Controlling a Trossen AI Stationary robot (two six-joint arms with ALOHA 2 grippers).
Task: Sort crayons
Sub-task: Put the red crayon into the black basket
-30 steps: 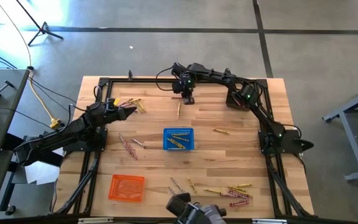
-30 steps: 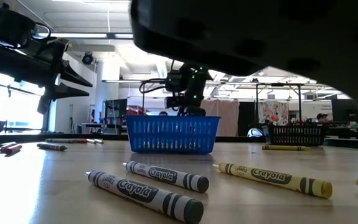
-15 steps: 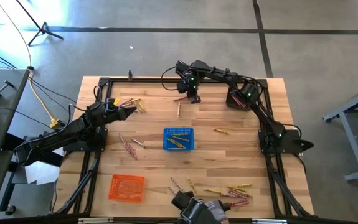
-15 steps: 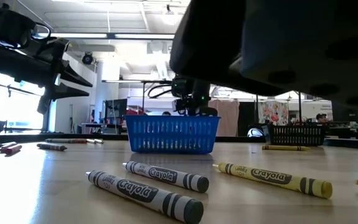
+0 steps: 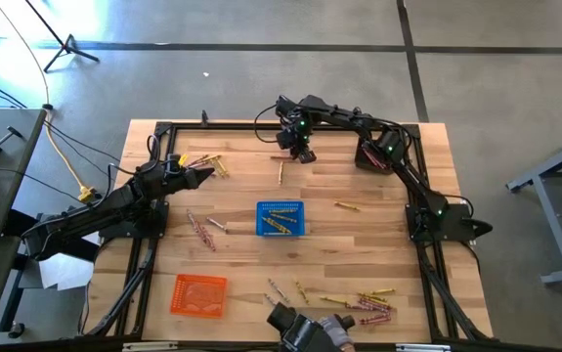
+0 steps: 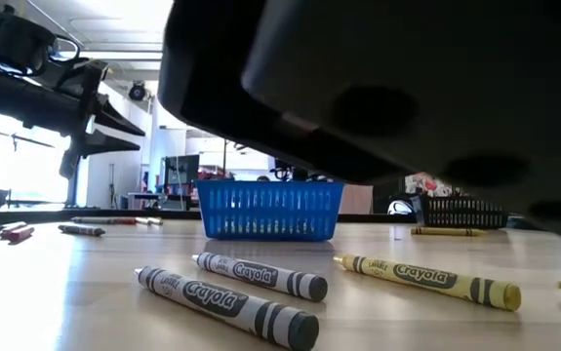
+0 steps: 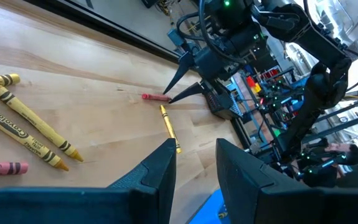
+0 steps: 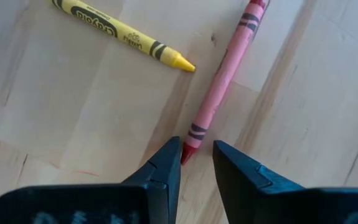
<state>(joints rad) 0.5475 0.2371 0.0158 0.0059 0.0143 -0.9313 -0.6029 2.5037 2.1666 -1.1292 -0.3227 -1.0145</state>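
Note:
My right gripper [image 8: 196, 158] hangs open over the table's far middle, pointing steeply down. Its fingers stand on either side of the pointed end of a red crayon [image 8: 222, 81] that lies flat on the wood; I see no touch. A yellow crayon [image 8: 122, 34] lies beside it. The left wrist view shows the same red crayon [image 7: 155, 97] under the right gripper [image 7: 180, 87]. The blue basket [image 5: 281, 219] holds yellow crayons. My left gripper [image 5: 202, 176] waits open at the left, nothing between its fingers [image 7: 166, 168].
Crayons lie in clusters at the far left [image 5: 205, 164], the left [image 5: 200, 231] and the near right [image 5: 364, 301]. An orange basket [image 5: 199, 294] stands near left, a dark basket [image 6: 465, 210] far right. A dark blurred thing [image 6: 378, 88] close to the low camera hides the upper right of that view.
My right gripper has shifted a little toward the table's right edge and sunk lower behind the blue basket, rolling its wrist as it went. The dark thing at the near edge has moved across the low view and now hides that gripper there.

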